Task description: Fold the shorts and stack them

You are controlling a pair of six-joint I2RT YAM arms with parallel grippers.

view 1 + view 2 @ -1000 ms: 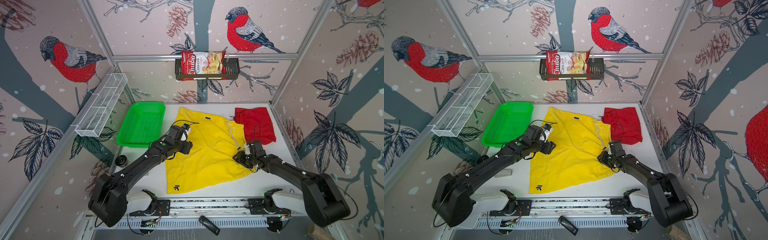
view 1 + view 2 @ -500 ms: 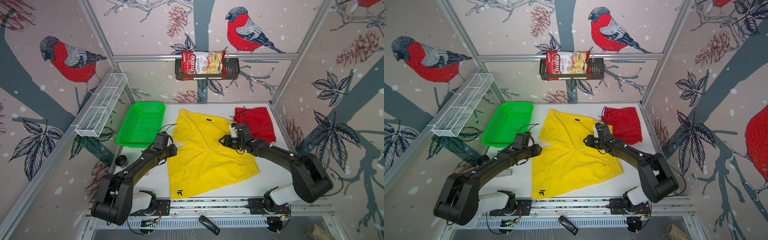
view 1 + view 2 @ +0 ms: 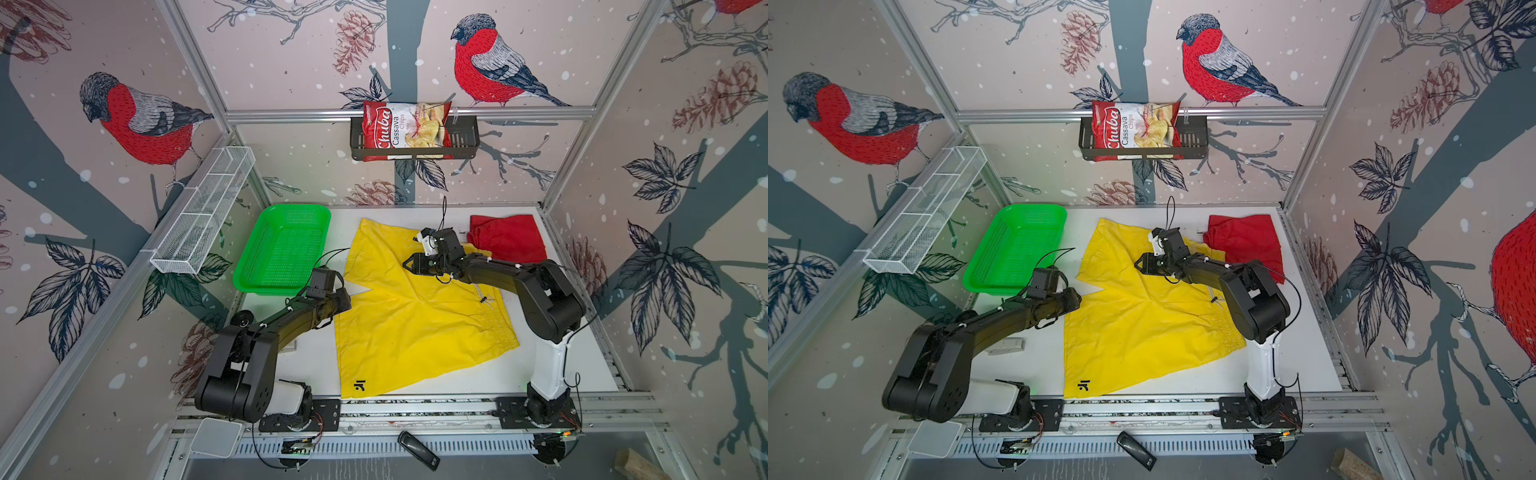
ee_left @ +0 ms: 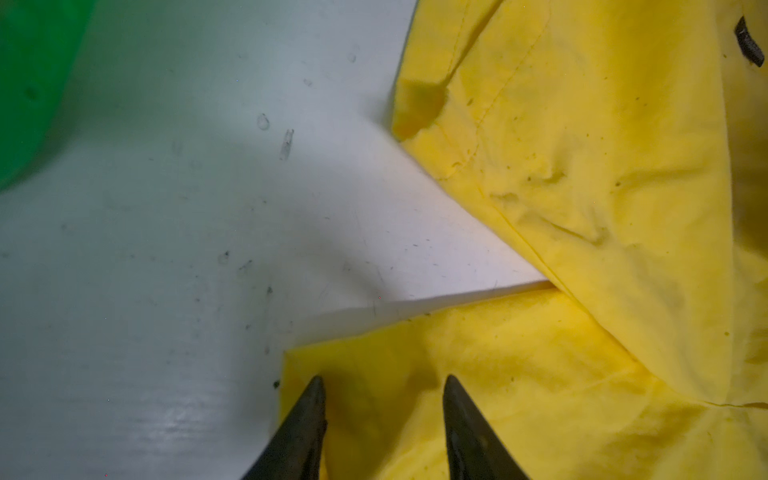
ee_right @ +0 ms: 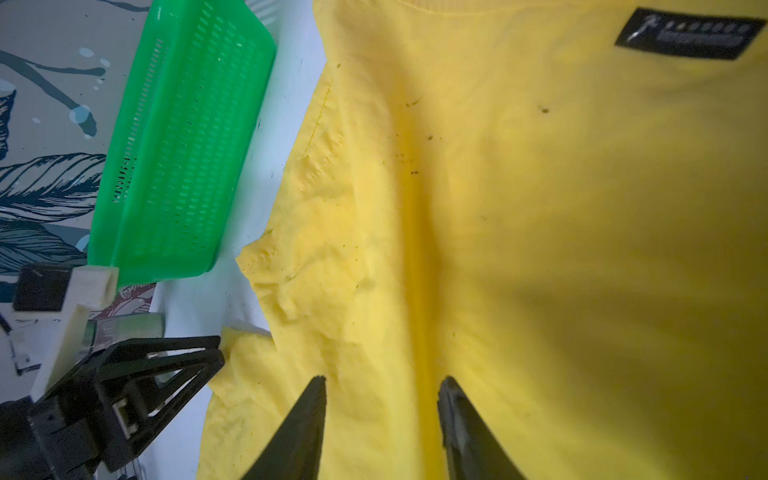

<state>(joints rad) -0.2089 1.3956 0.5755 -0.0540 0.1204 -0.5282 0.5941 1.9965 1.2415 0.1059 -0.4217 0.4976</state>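
The yellow shorts (image 3: pixel 415 332) (image 3: pixel 1142 332) lie spread flat mid-table, with a small black mark (image 3: pixel 359 386) near the front leg hem. The red shorts (image 3: pixel 507 241) (image 3: pixel 1246 241) sit folded at the back right. My left gripper (image 3: pixel 349 297) (image 4: pixel 382 382) is open, its fingers straddling a yellow hem corner at the notch between the legs. My right gripper (image 3: pixel 405 264) (image 5: pixel 382 382) is open too, low over the far leg, with cloth (image 5: pixel 540 208) below it and nothing pinched. The right wrist view also shows the left gripper (image 5: pixel 216 353) at that corner.
A green basket (image 3: pixel 286 249) stands at the back left beside the shorts. On the left wall hangs a white wire rack (image 3: pixel 199 216), and a black shelf with a chips bag (image 3: pixel 407 133) is on the back wall. A small black wheel (image 3: pixel 243 320) lies by the left arm.
My right gripper left the waistband at the right and swept left over the shorts to the far leg. The left gripper drew back to the cloth's left edge. The yellow shorts now lie flatter.
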